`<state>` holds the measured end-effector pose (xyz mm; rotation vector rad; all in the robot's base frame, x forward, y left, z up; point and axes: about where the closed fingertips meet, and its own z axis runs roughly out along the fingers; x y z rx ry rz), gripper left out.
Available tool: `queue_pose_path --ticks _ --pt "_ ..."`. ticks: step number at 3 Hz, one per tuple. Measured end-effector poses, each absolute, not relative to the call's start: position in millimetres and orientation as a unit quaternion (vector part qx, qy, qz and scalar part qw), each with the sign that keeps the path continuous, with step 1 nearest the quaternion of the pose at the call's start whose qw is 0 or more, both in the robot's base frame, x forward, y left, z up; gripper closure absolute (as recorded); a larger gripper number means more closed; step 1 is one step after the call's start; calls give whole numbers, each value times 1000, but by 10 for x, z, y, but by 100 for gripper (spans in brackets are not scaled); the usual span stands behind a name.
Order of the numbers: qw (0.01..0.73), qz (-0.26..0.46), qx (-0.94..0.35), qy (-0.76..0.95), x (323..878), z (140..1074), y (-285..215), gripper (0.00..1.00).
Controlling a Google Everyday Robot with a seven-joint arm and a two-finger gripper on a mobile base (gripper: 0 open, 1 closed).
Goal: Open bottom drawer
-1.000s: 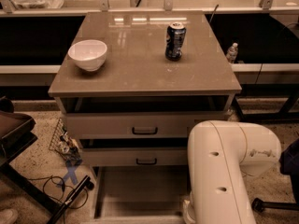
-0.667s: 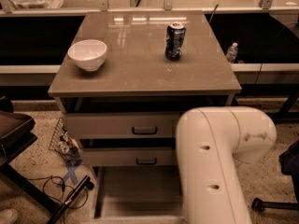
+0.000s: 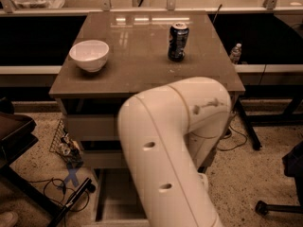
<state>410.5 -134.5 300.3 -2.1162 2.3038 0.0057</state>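
The bottom drawer (image 3: 111,193) stands pulled out at the foot of the cabinet. Only the left part of its pale interior shows; its front and black handle are cut off by the bottom edge of the view. My white arm (image 3: 175,141) fills the middle and lower part of the view, in front of the drawers. My gripper is out of view, somewhere below or behind the arm. Strips of the top drawer front (image 3: 92,126) and the middle drawer front (image 3: 102,160) show to the left of the arm.
A white bowl (image 3: 89,55) and a dark soda can (image 3: 178,41) stand on the brown cabinet top (image 3: 137,65). A small bottle (image 3: 235,52) sits at the right. Cables and clutter (image 3: 66,145) lie on the floor to the left, beside a black stand (image 3: 14,141). A chair wheel (image 3: 260,207) shows at lower right.
My arm has swung left and closer to the camera. It now covers the drawer handles and most of the drawer fronts. The bottom drawer stays pulled out.
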Motion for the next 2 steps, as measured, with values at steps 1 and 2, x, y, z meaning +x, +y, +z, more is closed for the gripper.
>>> queue_pose_path --ticks 1,2 --pt "11 -9 -709 705 4299 3029 -1264 77" --pt "60 8 -728 683 4532 2813 -1439 100"
